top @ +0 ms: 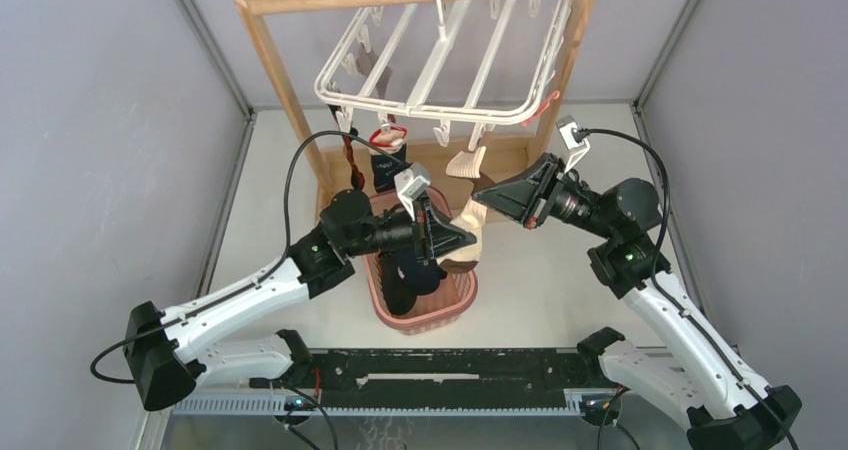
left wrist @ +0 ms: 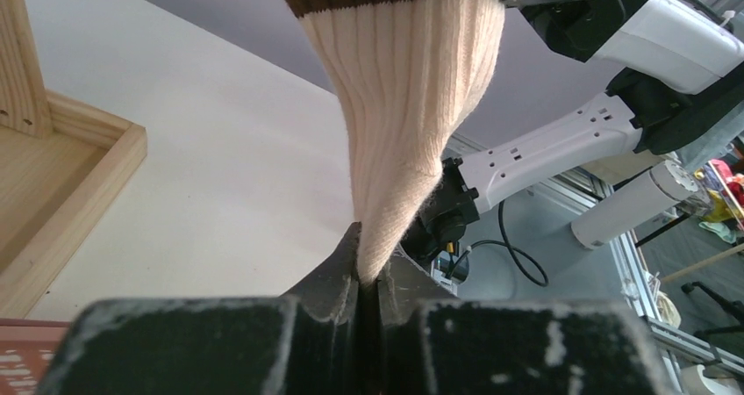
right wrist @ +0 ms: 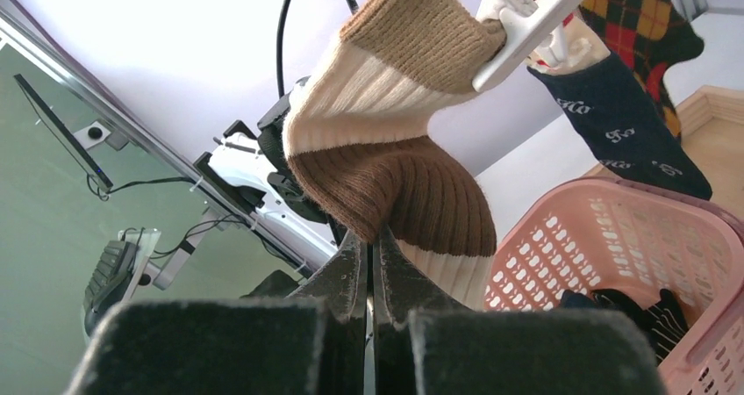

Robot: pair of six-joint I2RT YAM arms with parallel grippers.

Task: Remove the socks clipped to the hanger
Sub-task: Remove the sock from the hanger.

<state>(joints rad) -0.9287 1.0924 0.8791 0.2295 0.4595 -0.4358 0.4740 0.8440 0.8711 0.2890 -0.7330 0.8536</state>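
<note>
The white hanger [top: 440, 60] hangs from the wooden rack. A brown-and-cream banded sock [top: 468, 165] is held by its tan cuff in a front clip [right wrist: 518, 17]. My right gripper [right wrist: 373, 241] is shut on this sock's brown band [right wrist: 395, 193]. My left gripper [left wrist: 368, 276] is shut on its cream end [left wrist: 404, 132], just above the basket. In the top view both grippers meet at the sock, left [top: 465, 238] and right [top: 482, 196]. A black sock with lettering [right wrist: 614, 123] and an argyle sock [right wrist: 640, 17] still hang clipped.
The pink basket [top: 385, 305] stands under the hanger's front edge with black socks [top: 415, 275] inside; its wall shows in the right wrist view [right wrist: 614, 237]. The wooden rack [top: 275, 60] has posts and a base tray [left wrist: 53, 175] behind the basket. Grey walls close both sides.
</note>
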